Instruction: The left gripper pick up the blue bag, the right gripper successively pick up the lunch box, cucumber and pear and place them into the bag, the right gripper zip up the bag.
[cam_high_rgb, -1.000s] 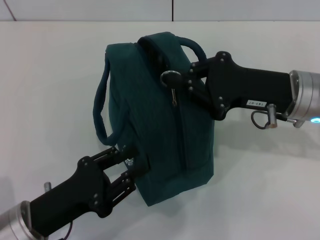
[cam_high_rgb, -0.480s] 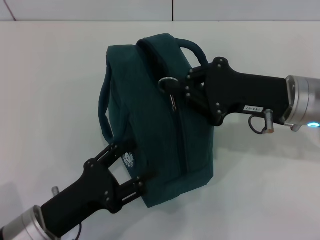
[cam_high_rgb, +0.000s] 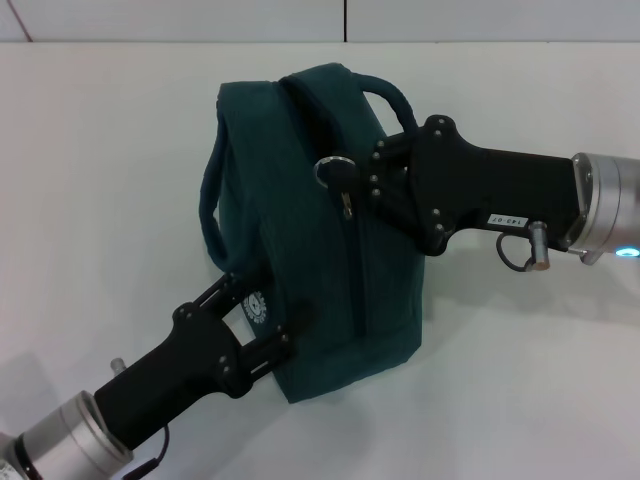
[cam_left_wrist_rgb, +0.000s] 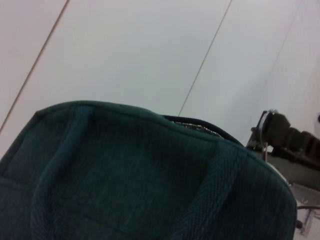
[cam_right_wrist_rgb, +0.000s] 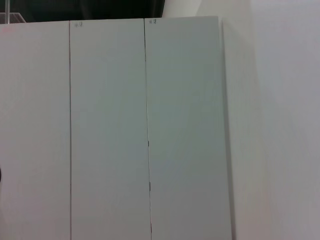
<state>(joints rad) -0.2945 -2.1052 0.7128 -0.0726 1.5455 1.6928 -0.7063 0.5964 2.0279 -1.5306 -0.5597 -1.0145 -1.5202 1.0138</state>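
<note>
The pale white surface (cam_high_rgb: 110, 160) carries the large dark teal-blue fabric bag (cam_high_rgb: 300, 240), standing on its end, its long axis and zipper line running from the far side towards the robot. The black two-fingered left gripper (cam_high_rgb: 262, 318) comes up from the near side, its fingers spread around the bag's near lower corner, one on each side of the small white round logo (cam_high_rgb: 256, 308); a firm clamp cannot be confirmed. The black two-fingered right gripper (cam_high_rgb: 362, 182) reaches in from the right, fingers closed down at the metal ring pull (cam_high_rgb: 334, 171), which lies just beyond their tips, towards the left. The zipper looks almost shut, so the remaining pull probably follows the bag's long axis, and the right arm is the one at the ring pull.
</note>
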